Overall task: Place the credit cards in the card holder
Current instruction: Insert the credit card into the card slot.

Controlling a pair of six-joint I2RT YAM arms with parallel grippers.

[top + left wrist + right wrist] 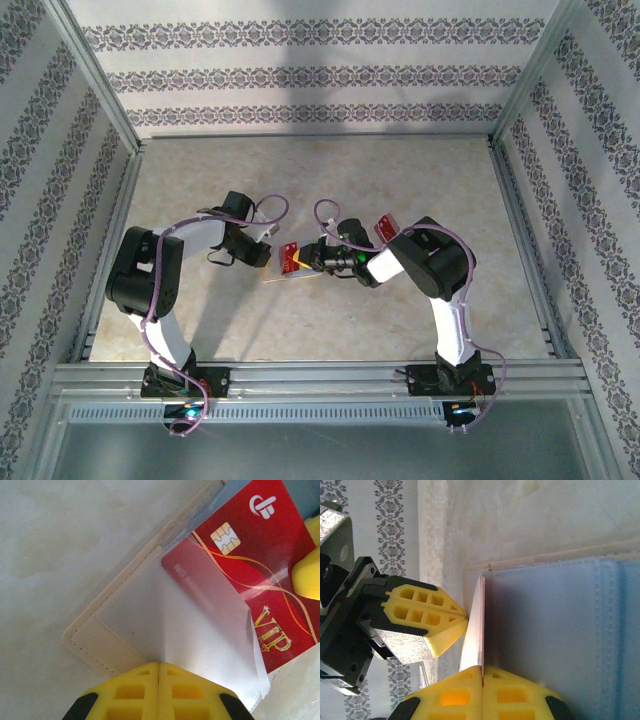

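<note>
Card [474, 625] edge-on in right gripper [481, 670], at card holder [555, 630] pocket

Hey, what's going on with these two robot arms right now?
The two arms are loading a wallet in the middle of the table. The left gripper is clamped on the tan card holder, holding it open. The right gripper pinches a red VIP credit card by its edge, with part of the card under the translucent pocket flap. It is not fully in yet. Another red card lies beside the right arm.
</note>
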